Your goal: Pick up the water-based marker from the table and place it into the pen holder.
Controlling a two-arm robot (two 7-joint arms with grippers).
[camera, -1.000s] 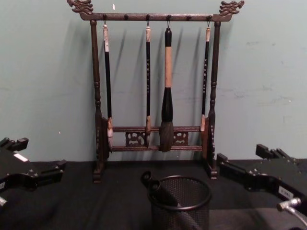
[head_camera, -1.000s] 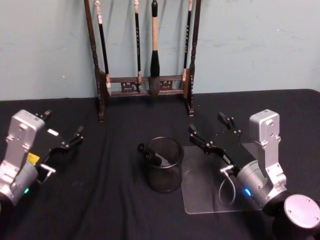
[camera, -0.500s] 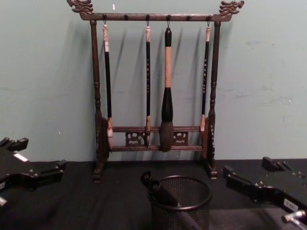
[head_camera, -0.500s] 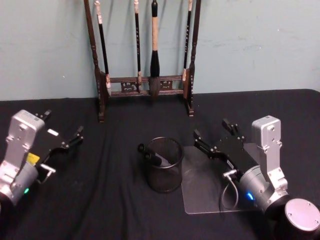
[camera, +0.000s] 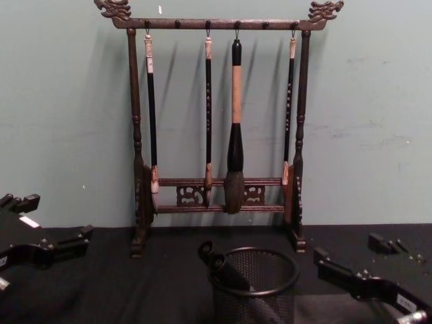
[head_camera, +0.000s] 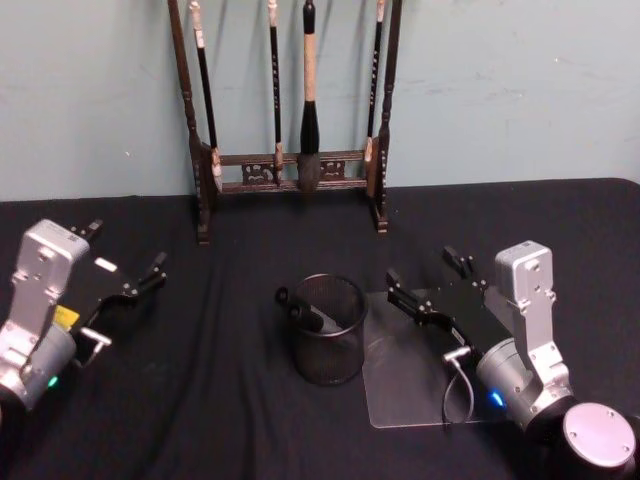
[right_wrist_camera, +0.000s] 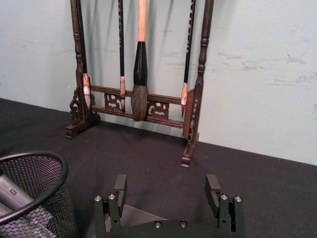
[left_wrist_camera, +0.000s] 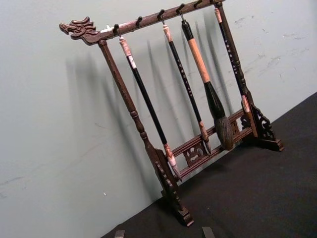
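Note:
The black wire-mesh pen holder point(head_camera: 327, 335) stands at mid-table, also seen in the chest view point(camera: 260, 287) and the right wrist view point(right_wrist_camera: 42, 166). Two dark water-based markers lean inside it, their ends poking over the left rim point(camera: 217, 262), with their grey barrels behind the mesh point(right_wrist_camera: 12, 196). My right gripper point(head_camera: 421, 268) hovers just right of the holder, open and holding nothing point(camera: 347, 248) point(right_wrist_camera: 166, 184). My left gripper point(head_camera: 128, 246) rests open far to the left point(camera: 47, 217), its fingertips point(left_wrist_camera: 207, 232) at the edge of its wrist view.
A tall dark wooden brush rack point(head_camera: 290, 120) hung with several brushes stands at the back against the wall point(camera: 219, 128) point(left_wrist_camera: 188, 99) point(right_wrist_camera: 138, 74). A clear plastic sheet point(head_camera: 410, 390) lies on the black tablecloth under the right gripper.
The right gripper has moved slightly lower, staying open. The markers, the holder and the left arm have not moved.

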